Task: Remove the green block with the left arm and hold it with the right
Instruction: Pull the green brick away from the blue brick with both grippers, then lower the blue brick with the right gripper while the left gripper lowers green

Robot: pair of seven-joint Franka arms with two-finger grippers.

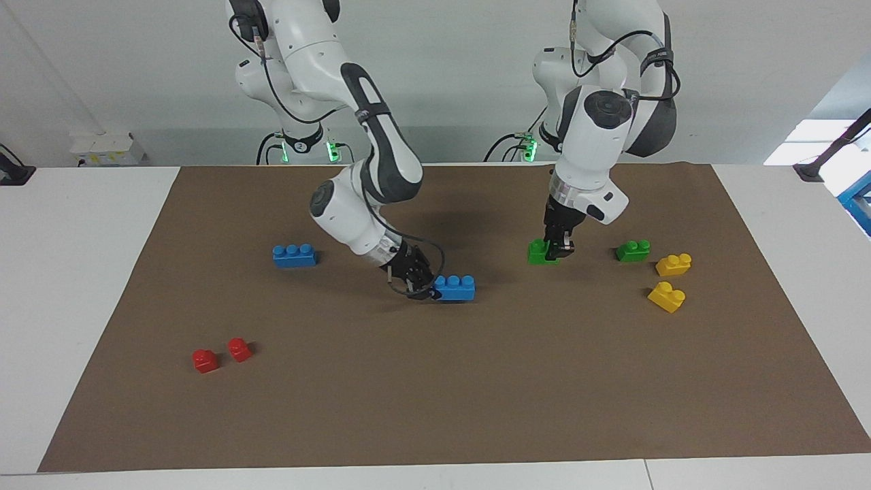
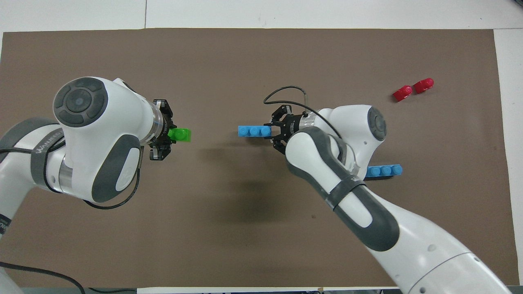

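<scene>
Open mat between blue brick (image 1: 454, 288) and green block (image 1: 542, 252); second green block (image 1: 633, 250) and yellow bricks (image 1: 673, 264) crowd its other flank.

In the facing view, the block (image 1: 541, 252) is held in the left gripper right of centre above the mat (image 1: 435, 408). Its twin (image 1: 633, 250) is lying further right, beside a two-stud brick (image 1: 674, 264), with a second two-stud brick (image 1: 667, 297) just below. A three-stud brick (image 1: 454, 288) is held up in the right gripper at centre, and a second three-stud brick (image 1: 294, 255) is lying left of it. A small brick (image 1: 205, 361) and a second small brick (image 1: 239, 349) are sitting together at lower left.

second green block (image 1: 633, 250) and yellow bricks (image 1: 673, 264) hidden under left arm (image 2: 94, 139) from overhead, arm bases cut off
</scene>
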